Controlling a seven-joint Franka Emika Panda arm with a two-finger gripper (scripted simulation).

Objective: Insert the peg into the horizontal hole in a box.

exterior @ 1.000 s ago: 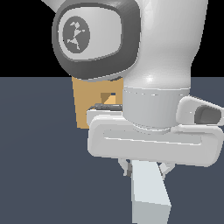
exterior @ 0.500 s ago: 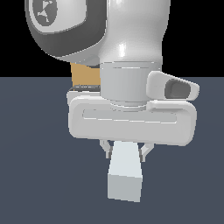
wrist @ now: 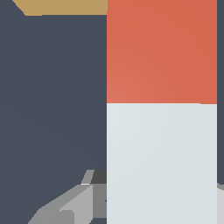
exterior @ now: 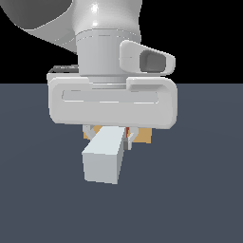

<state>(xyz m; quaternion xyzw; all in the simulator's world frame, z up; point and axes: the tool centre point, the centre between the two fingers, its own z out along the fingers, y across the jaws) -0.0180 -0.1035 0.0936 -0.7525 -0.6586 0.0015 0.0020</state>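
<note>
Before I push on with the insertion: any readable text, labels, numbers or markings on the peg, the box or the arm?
None readable in either view.
The peg shows only plain orange-red and pale grey faces.
The box is bare tan where visible; most of it is hidden behind the pincer.
The arm housing is unmarked white.

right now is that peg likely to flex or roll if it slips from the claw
Probably neither. The peg looks like a straight, solid bar, so likely stiff. Its flat square faces should keep it from rolling; it might slide.
</note>
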